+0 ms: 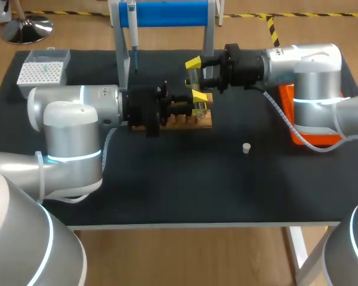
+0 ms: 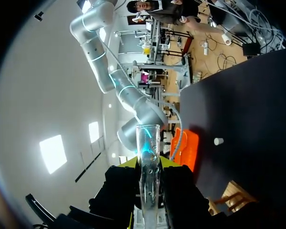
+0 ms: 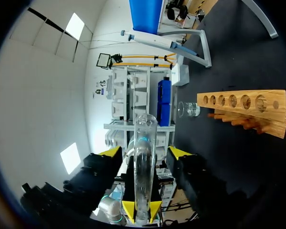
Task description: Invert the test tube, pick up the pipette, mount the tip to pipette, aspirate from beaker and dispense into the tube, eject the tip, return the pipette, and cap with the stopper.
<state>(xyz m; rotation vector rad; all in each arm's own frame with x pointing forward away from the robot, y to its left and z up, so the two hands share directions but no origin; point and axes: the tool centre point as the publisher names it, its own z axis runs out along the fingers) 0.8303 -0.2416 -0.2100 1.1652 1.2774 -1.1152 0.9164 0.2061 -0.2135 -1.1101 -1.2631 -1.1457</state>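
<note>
The left hand (image 2: 148, 164) is clamping a clear glass test tube (image 2: 148, 143) between its two yellow-tipped fingers, holding it in the air close to the pale wooden rack (image 3: 248, 107). The rack is a flat block with a row of round holes and stubby pegs along one side. The right hand (image 3: 145, 152) is facing the left one with its fingers spread wide, flanking the same smooth tube without touching it. The tube is lying roughly level, crosswise to both hands. A small clear glass beaker (image 3: 188, 109) is standing near the rack's end. At the back of the matt black worktop (image 1: 167, 190), a slim white-and-blue pipette (image 1: 132, 27) is hanging upright on a stand (image 1: 167, 13) with a blue crossbar. A small white cylindrical stopper (image 1: 246, 148) is sitting alone, well apart from the rack. A clear plastic box (image 1: 43, 71) with a white perforated grid is resting at the far left corner, and an orange tray (image 1: 298, 134) is showing partly behind the right arm
</note>
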